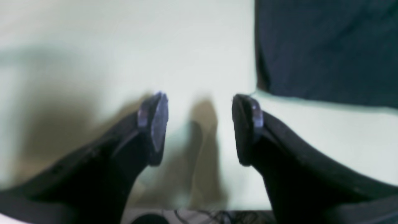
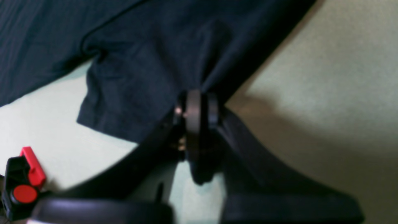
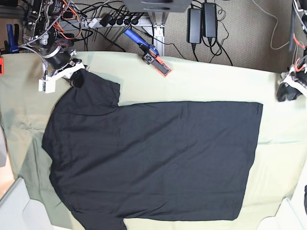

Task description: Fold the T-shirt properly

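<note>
The black T-shirt (image 3: 153, 158) lies spread flat on the pale green cloth, hem to the right and sleeves to the left. At the back left my right gripper (image 3: 76, 76) is shut on the far sleeve; in the right wrist view the fingers (image 2: 197, 102) pinch a bunched fold of the sleeve (image 2: 140, 68), which is pulled up toward them. My left gripper (image 3: 289, 91) hovers at the right edge, beyond the hem corner. Its fingers (image 1: 200, 124) stand half open over bare cloth with nothing between them, and the shirt's corner (image 1: 326, 46) shows at the upper right.
A blue and orange clamp (image 3: 151, 53) rests on the table's back edge, and its red and black end shows in the right wrist view. Cables and power bricks (image 3: 202, 21) lie behind the table. Pale green cloth (image 3: 283, 158) borders the shirt.
</note>
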Controlling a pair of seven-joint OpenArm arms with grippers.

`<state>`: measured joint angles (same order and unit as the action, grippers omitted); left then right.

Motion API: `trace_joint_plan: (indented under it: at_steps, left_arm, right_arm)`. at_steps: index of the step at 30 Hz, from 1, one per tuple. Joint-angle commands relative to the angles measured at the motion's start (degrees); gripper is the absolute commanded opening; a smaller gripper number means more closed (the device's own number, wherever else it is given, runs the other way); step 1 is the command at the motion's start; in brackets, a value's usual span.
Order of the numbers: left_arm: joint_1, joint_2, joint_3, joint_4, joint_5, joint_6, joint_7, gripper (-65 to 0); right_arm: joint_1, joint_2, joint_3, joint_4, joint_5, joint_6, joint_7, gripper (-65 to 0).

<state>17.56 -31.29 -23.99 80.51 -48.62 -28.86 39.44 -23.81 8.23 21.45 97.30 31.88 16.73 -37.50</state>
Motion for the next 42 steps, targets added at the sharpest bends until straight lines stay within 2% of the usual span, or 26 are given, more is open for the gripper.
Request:
trace_joint_plan:
  at_steps: [1,8,16,37,39,40,42]
  left_arm:
    - [-1.51,-1.07,0.24,-0.07,-1.33,-0.55,-0.26,-28.4]
    - [-5.05,-0.70,5.38,-0.76,-3.06,-0.79,0.90,-28.4]
    - [-5.33,2.93,7.30,-0.76,-1.62,-0.96,0.87,-28.4]
    - [-7.39,4.48,13.57,-0.74,2.01,-0.96,0.20,-28.5]
    - [-7.39,4.74,13.57,-0.74,3.08,-0.96,-0.87,-31.7]
    - [-7.39,4.74,13.57,-0.74,3.37,-0.96,-1.70,-36.5]
    - [-7.39,4.74,13.57,-0.74,3.56,-0.96,-3.17,-51.3]
  right_arm:
    - [-0.37,0.17,-0.09,0.20,-1.49,1.70,-1.79,-65.0]
    - [-0.37,0.20,-0.09,0.20,-1.49,1.73,-1.79,-65.0]
    - [-0.39,0.31,-0.09,0.20,-1.46,1.70,-1.77,-65.0]
    - [-0.50,0.31,-0.09,0.20,-1.49,1.70,-1.79,-65.0]
    - [-0.50,0.31,-0.09,0.20,-1.51,1.70,-1.79,-65.0]
    - [-0.50,0.31,-0.09,0.20,-1.51,1.70,-1.81,-65.0]
    - [-0.50,0.31,-0.09,0.20,-1.49,1.70,-2.23,-65.0]
